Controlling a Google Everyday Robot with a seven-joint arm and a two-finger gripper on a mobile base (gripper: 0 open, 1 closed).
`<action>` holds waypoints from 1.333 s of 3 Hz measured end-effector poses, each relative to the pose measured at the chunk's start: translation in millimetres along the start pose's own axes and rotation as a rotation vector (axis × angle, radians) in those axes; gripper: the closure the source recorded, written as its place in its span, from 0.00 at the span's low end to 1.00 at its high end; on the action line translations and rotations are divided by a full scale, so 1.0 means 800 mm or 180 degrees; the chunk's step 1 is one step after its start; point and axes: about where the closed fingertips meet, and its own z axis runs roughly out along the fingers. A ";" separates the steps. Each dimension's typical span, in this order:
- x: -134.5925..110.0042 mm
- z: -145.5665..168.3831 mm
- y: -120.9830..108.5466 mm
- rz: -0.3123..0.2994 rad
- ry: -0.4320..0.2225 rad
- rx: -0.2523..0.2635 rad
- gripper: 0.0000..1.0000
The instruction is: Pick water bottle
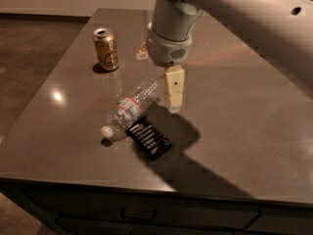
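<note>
The water bottle (129, 109) lies on its side in the middle of the grey table (244, 131). It is clear and ribbed, with its white cap at the lower left and its base at the upper right. My gripper (159, 80) hangs from the pale arm just above and to the right of the bottle's base. It is open and empty. One cream finger (174, 88) points down beside the base, and the other finger (142, 53) shows only partly behind the wrist.
A gold soda can (106, 49) stands upright at the back left. A flat black snack wrapper (150, 138) lies against the bottle's lower side. The table's front edge runs along the bottom, with the floor to the left.
</note>
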 end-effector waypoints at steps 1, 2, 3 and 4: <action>-0.028 0.020 0.002 -0.0202 -0.0026 -0.0105 0.00; -0.051 0.040 0.002 -0.0385 -0.0019 -0.0220 0.00; -0.060 0.055 -0.004 -0.0509 0.0039 -0.0330 0.03; -0.060 0.060 -0.008 -0.0583 0.0080 -0.0387 0.21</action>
